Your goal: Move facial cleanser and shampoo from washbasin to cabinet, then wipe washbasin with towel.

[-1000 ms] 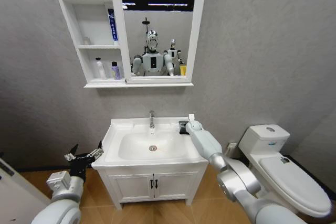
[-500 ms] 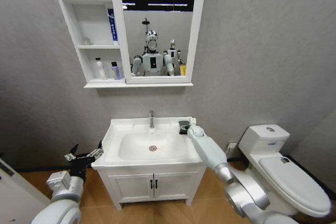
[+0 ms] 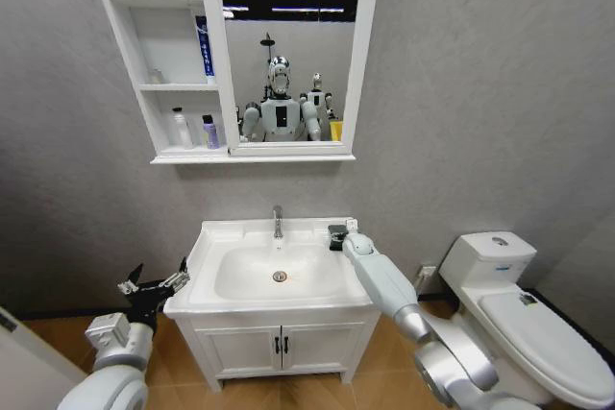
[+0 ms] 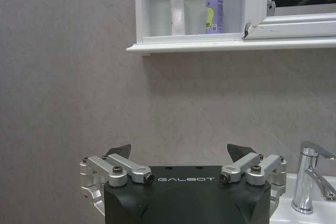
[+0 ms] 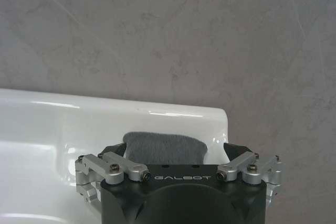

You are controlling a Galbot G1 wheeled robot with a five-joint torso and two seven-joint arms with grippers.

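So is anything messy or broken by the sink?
Nothing stands out. The washbasin looks clean and dry, two bottles stand upright in the cabinet, and the towel lies flat at the back corner, between the right gripper's open jaws.

Washbasin and cabinet shelves

The white washbasin [image 3: 207, 271] has a tap [image 3: 278, 221] at the back and a dark towel [image 3: 336, 233] on its back right corner. The cabinet [image 3: 183, 154] has a white bottle [image 3: 179, 128] and a purple bottle [image 3: 209, 131] side by side on its lowest shelf.
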